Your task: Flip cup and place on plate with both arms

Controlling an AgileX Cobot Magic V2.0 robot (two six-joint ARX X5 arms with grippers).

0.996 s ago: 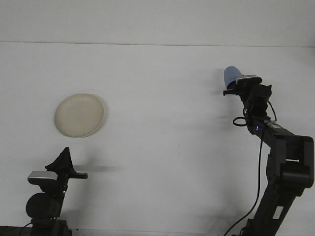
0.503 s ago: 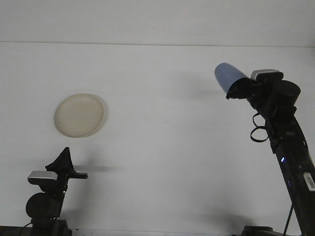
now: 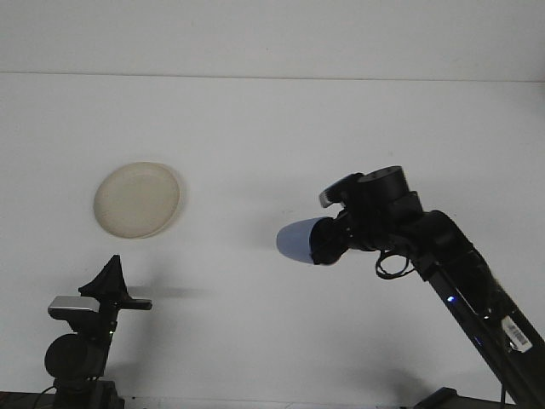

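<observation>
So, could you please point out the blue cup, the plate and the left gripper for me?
blue cup (image 3: 298,241), front view, on its rounded side wall.
plate (image 3: 137,199), front view, on its bare centre.
left gripper (image 3: 110,277), front view, between its fingertips.

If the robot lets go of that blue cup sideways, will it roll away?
Probably: the rounded, tapered blue cup lies on its side in the right gripper, so it would likely roll in a curve. It looks light; one gripper carries it by one end.

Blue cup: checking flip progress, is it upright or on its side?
On its side. The blue cup sticks out sideways from the right gripper, closed end pointing left, held above the table.
</observation>
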